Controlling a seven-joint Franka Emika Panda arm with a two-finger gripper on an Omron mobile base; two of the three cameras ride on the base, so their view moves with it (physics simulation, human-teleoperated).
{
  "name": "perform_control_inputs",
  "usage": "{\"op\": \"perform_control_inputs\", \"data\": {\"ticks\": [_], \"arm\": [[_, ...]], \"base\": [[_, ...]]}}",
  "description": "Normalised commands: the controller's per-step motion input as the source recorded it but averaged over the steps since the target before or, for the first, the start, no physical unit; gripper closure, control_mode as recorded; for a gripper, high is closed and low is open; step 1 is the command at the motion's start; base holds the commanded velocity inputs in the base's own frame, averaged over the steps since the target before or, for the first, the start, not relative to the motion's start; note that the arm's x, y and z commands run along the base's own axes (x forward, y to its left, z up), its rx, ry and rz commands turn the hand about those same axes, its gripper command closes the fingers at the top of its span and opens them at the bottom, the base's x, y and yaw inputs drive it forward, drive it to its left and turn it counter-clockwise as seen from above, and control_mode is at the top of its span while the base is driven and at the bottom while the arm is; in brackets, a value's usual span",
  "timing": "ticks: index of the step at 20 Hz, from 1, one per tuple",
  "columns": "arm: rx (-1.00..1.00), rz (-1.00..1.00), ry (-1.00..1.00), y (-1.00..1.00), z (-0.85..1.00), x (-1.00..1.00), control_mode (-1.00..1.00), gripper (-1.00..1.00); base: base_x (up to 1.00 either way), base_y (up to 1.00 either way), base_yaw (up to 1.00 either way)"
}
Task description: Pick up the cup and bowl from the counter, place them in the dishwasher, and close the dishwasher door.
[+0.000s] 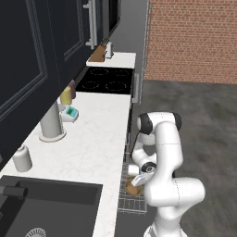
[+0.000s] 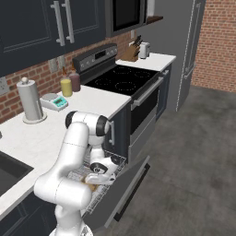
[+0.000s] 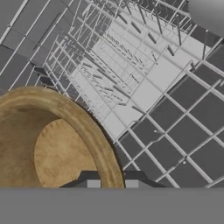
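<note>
The pincer (image 3: pixel 111 183) grips the rim of the round brown wooden bowl (image 3: pixel 52 148), holding it low over the grey wire rack (image 3: pixel 175 131) to set it inside.

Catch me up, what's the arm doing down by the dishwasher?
The claw is shut on the rim of the wooden bowl, holding it low over the wire rack of the open dishwasher. Whether the bowl rests on the rack can't be told, and the door is down.

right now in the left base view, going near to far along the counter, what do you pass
black sink → white jar → paper towel roll → small scale → yellow jar → black cooktop → knife block
</note>
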Motion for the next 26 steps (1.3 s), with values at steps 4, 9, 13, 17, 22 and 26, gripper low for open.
{"op": "perform_control_inputs", "data": {"ticks": [4, 9, 13, 17, 22, 26], "arm": [[0.0, 0.0, 0.05, -0.1, -0.36, 0.0, -1.0, 1.0], [0.0, 0.0, 0.05, -0.1, -0.37, 0.0, -1.0, -1.0], [0.0, 0.0, -0.01, -0.19, -0.04, -0.04, -1.0, -1.0], [0.04, 0.0, -0.04, -0.1, 0.15, -0.03, -1.0, -1.0], [0.03, 0.0, -0.09, -0.12, 0.49, -0.2, -1.0, -1.0], [0.0, 0.0, -0.16, -0.12, 0.9, -0.5, -1.0, -1.0]], "base": [[0.0, 0.0, 0.0], [0.0, 0.0, 0.0], [0.0, 0.0, 0.0], [0.0, 0.0, 0.0], [0.0, 0.0, 0.0], [0.0, 0.0, 0.0]]}}
